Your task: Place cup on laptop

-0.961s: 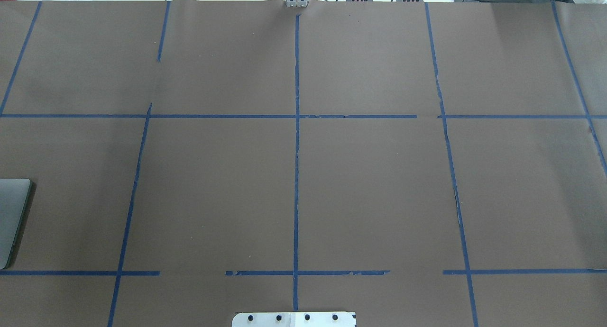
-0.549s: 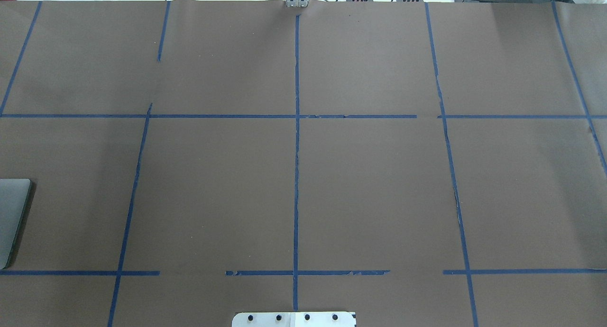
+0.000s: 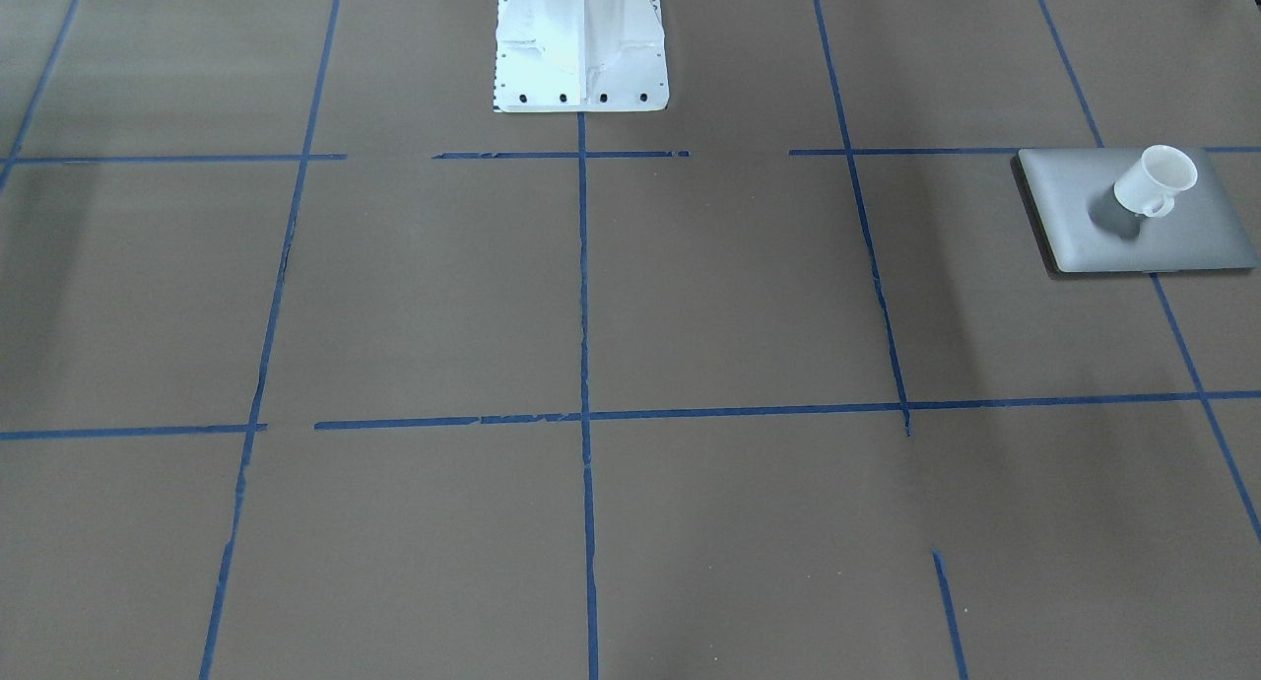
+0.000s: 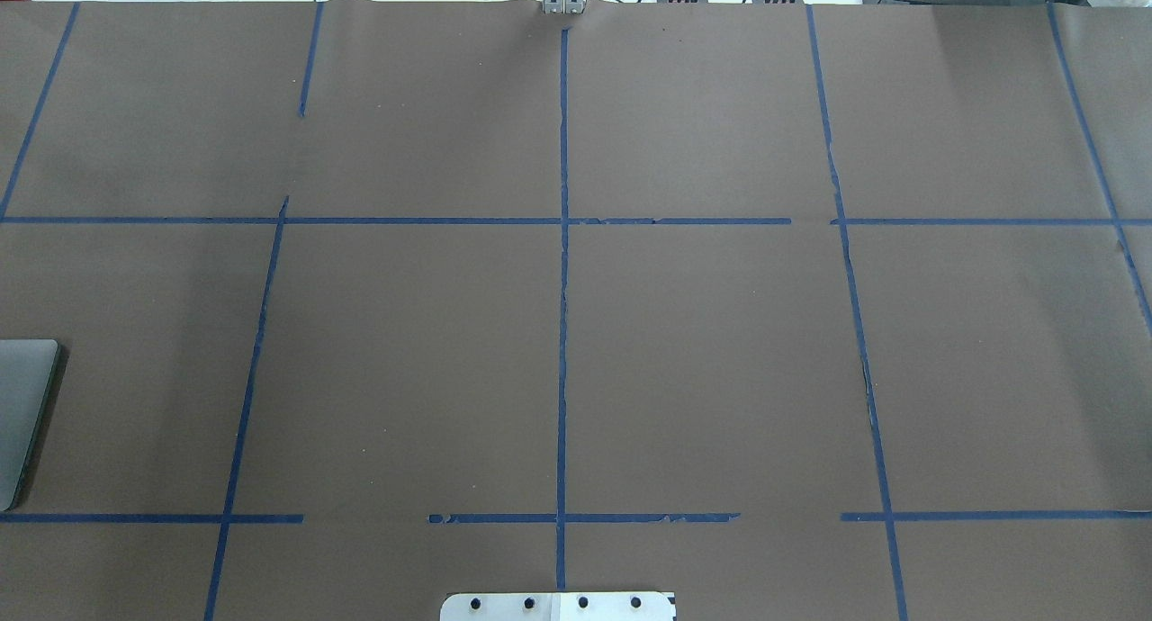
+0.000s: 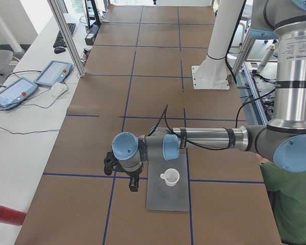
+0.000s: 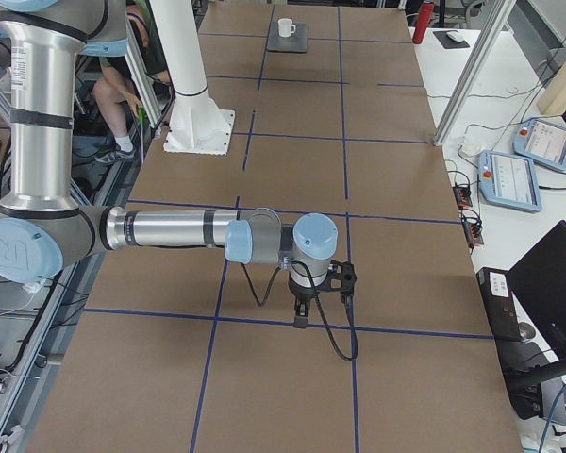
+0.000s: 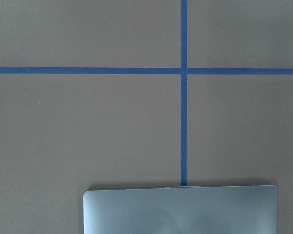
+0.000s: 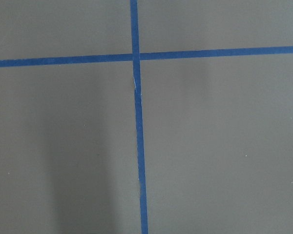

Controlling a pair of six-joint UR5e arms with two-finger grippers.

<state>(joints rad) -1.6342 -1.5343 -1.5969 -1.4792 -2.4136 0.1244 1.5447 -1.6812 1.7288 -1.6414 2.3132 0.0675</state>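
Note:
The small white cup stands upright on the closed silver-grey laptop at the table's end on my left side. Both show in the exterior left view, cup on laptop, and far off in the exterior right view, cup on laptop. The overhead view shows only the laptop's edge; the left wrist view shows its edge. My left gripper hangs beside the laptop, apart from the cup; it is open. My right gripper hangs over bare table; it is open.
Brown paper with blue tape lines covers the table. The white robot pedestal stands at the table's robot side. Tablets and cables lie on the side bench. A person in green sits near the left arm's base.

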